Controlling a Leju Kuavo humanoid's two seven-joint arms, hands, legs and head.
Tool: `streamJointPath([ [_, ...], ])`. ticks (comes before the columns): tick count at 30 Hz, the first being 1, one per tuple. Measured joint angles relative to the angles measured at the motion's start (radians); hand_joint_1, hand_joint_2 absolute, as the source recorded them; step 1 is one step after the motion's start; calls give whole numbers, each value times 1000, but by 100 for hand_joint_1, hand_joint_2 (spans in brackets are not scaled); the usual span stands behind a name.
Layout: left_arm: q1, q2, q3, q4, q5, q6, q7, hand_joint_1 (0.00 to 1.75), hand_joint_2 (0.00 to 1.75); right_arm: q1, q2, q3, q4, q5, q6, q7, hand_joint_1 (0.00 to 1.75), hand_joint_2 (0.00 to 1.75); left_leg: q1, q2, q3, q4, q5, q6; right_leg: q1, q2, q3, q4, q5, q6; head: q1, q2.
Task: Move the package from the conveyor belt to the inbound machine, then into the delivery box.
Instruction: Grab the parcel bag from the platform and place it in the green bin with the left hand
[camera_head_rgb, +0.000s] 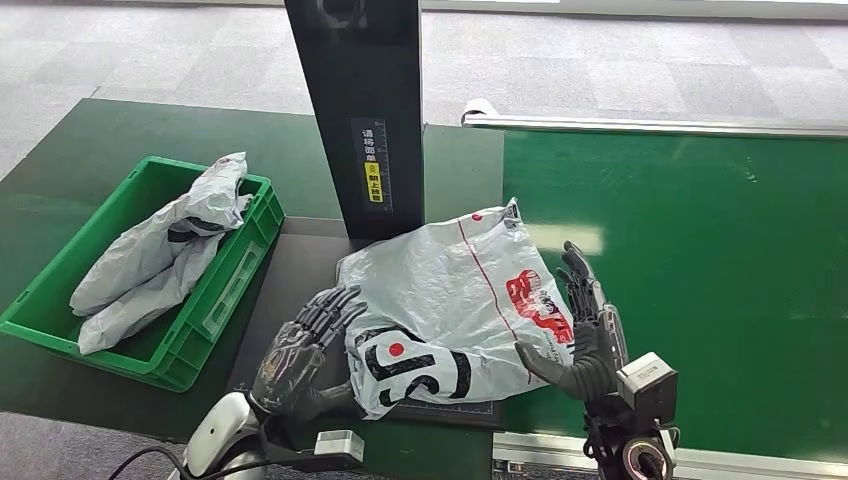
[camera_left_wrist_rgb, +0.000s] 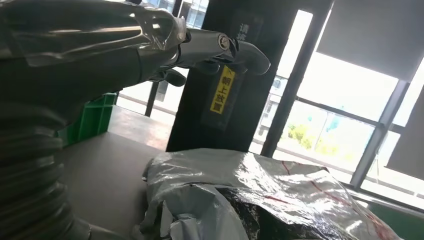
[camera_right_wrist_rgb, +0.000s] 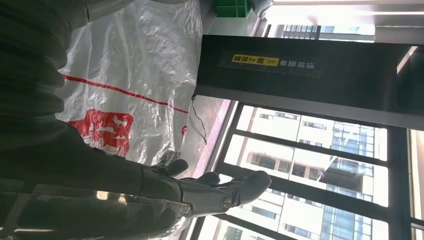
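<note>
While flanked, package (camera_head_rgb: 450, 310) at platform edge

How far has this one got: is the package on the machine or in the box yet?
Done: the grey plastic mailer bag lies on the dark machine platform, its right part still over the green conveyor belt. In hand: left hand and right hand flank it, open. Left: moving it into the green plastic crate.

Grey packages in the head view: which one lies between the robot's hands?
The package with red and black print, on the dark platform under the black column, flanked by the left hand and right hand. The plain ones lie in the green crate.
</note>
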Motion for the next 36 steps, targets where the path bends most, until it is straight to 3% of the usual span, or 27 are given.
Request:
streamJointPath([
  [7,-33,10,-107,115,58,-26,-23,0,175,15,-13,-7,-19,-22,-10,-2,0,175,0,0,0,0,0,0,0,0,0,0,0,0,0,0],
  [16,-34,18,-158,165,70,-49,-24,0,175,17,-23,-8,-28,-39,-25,-16,0,175,0,0,0,0,0,0,0,0,0,0,0,0,0,0],
  [20,-32,21,-212,217,99,-49,-24,175,175,23,-38,-9,-40,-57,-46,-21,0,175,0,0,0,0,0,0,0,0,0,0,0,0,0,0],
  [29,-44,29,-208,228,180,46,-2,175,175,49,-52,-9,-53,-77,-75,-23,0,175,0,0,0,0,0,0,0,0,0,0,0,0,0,0],
  [36,-45,45,-83,116,244,179,-11,175,175,58,-61,-9,-57,-92,-100,-23,0,175,0,0,0,0,0,0,0,0,0,0,0,0,0,0],
])
